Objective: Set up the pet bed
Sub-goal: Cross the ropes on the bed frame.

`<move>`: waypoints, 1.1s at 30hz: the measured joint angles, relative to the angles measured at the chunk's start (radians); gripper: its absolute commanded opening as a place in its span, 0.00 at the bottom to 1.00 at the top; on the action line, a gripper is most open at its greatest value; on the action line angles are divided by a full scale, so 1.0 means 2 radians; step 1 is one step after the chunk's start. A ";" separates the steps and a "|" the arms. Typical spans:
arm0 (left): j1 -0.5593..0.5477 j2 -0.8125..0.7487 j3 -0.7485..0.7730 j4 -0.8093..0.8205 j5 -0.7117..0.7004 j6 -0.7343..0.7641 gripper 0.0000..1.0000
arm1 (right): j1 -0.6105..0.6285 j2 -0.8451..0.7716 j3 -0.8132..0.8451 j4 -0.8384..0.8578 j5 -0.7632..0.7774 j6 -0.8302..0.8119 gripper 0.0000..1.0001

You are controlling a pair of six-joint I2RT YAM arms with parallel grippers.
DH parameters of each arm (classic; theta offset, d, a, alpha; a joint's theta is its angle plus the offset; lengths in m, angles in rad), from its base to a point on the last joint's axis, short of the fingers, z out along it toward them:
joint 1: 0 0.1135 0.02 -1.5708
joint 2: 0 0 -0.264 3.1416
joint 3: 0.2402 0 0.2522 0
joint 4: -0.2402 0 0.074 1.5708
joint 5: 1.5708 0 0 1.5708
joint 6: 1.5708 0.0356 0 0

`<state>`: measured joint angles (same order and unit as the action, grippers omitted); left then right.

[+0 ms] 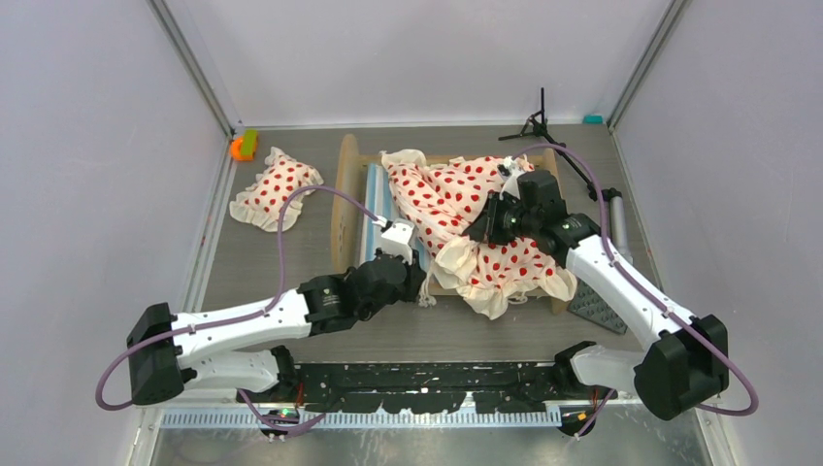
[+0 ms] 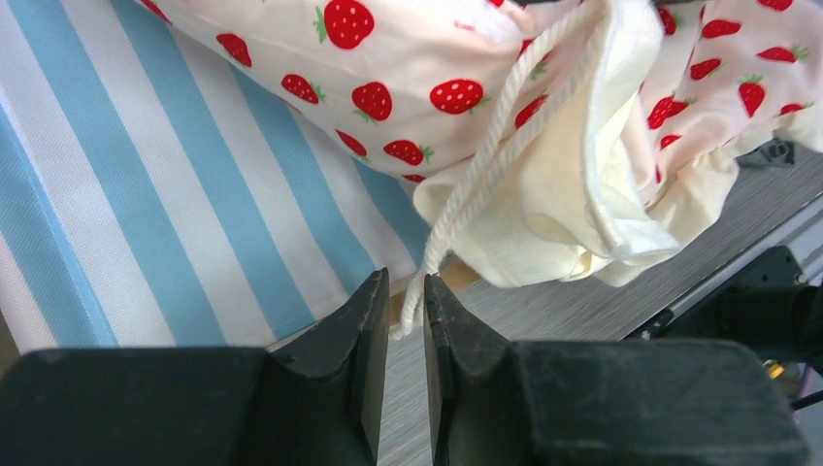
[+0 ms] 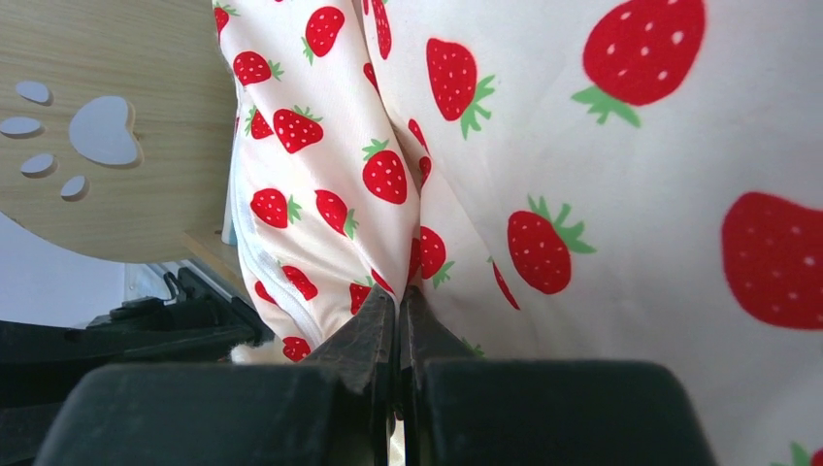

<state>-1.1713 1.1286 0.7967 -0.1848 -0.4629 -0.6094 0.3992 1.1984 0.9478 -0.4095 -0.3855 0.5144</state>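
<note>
The pet bed [image 1: 345, 199] lies mid-table, a light-wood frame with a blue-white striped mattress [image 1: 377, 209] [image 2: 146, 175]. Cream strawberry-print bedding [image 1: 456, 204] [image 2: 582, 146] is bunched over the bed's right half and spills off its near side. My left gripper [image 1: 419, 264] [image 2: 406, 282] is at the bed's near edge, its jaws narrowly open. The bedding's white cord [image 2: 485, 155] hangs down between the fingertips. My right gripper [image 1: 482, 225] [image 3: 398, 296] is shut on a fold of the bedding [image 3: 602, 146], over the middle of the bed.
A small ruffled cushion [image 1: 275, 189] in matching print lies left of the bed. An orange-green object [image 1: 243, 146] sits at the back left and a black tripod [image 1: 539, 124] at the back right. A dark studded mat [image 1: 594, 306] lies under the right arm.
</note>
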 measured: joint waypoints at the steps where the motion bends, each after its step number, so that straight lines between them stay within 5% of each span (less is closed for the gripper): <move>1: 0.000 0.001 0.002 0.000 -0.001 -0.003 0.21 | -0.001 0.001 -0.001 0.001 -0.001 0.002 0.03; 11: -0.003 0.000 0.009 -0.002 -0.002 -0.041 0.29 | -0.002 0.004 -0.002 0.006 -0.005 0.007 0.03; 33: -0.016 0.053 0.022 -0.007 -0.009 -0.058 0.31 | -0.002 0.010 -0.005 0.014 -0.013 0.010 0.02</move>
<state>-1.2026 1.2339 0.8406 -0.1986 -0.4816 -0.7254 0.3950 1.2182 0.9375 -0.3817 -0.4118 0.5335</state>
